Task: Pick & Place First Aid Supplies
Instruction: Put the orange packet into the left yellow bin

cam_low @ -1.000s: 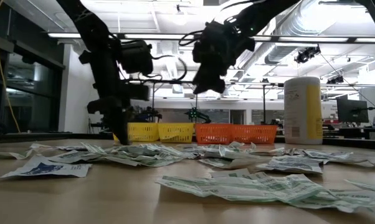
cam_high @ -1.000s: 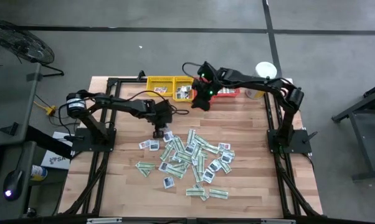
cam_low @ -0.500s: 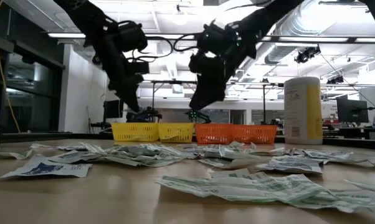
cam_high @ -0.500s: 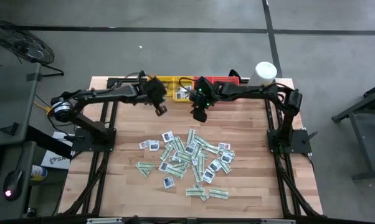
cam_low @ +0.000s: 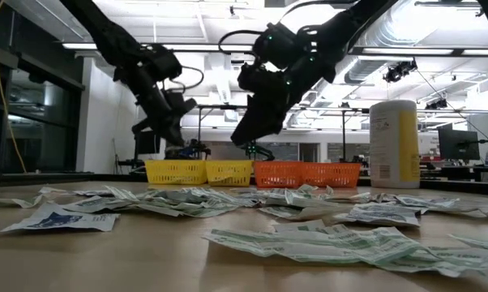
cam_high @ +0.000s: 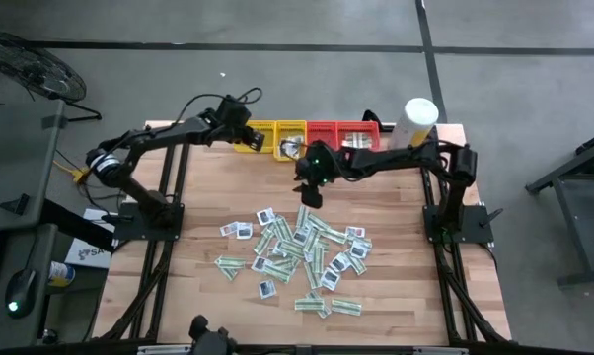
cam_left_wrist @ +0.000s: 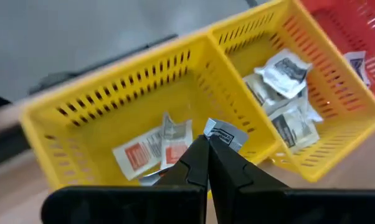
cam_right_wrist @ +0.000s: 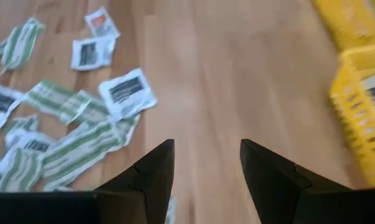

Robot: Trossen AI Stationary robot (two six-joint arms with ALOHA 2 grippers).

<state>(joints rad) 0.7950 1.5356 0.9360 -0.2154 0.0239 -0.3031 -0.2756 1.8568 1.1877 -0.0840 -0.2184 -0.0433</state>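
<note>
Many first aid supplies [cam_high: 302,247], green-striped strips and small white squares, lie in a loose pile on the wooden table. My left gripper [cam_left_wrist: 207,142] is shut on one small white packet [cam_left_wrist: 226,132]. It hangs over the left compartment of the yellow tray [cam_left_wrist: 113,106] at the far edge [cam_high: 252,144]. My right gripper [cam_right_wrist: 206,163] is open with nothing between its fingers. It hangs over bare wood between the trays and the pile's far side [cam_high: 307,193]. The low view shows both grippers well above the table, the left [cam_low: 169,134] and the right [cam_low: 246,136]. My left gripper pinches the white packet by its near edge [cam_left_wrist: 217,132] between its two fingertips. The rest of the packet sticks out past the tips. The fingers slant down toward the table's far edge. The packet is lifted clear, above the tray's left compartment.
The yellow tray's left compartment holds packets with red print [cam_left_wrist: 151,150], and its right one holds white packets with dark print [cam_left_wrist: 281,93]. A red tray [cam_high: 351,136] adjoins it on the right, and a tall white canister [cam_high: 416,120] stands beyond that. Bare wood lies between the trays and the pile.
My left gripper has risen from the pile's left side and swung to the table's far edge, rolling as it went, and now hangs over the yellow tray. My right gripper has come down from above the trays toward the near edge and the pile, staying open.
</note>
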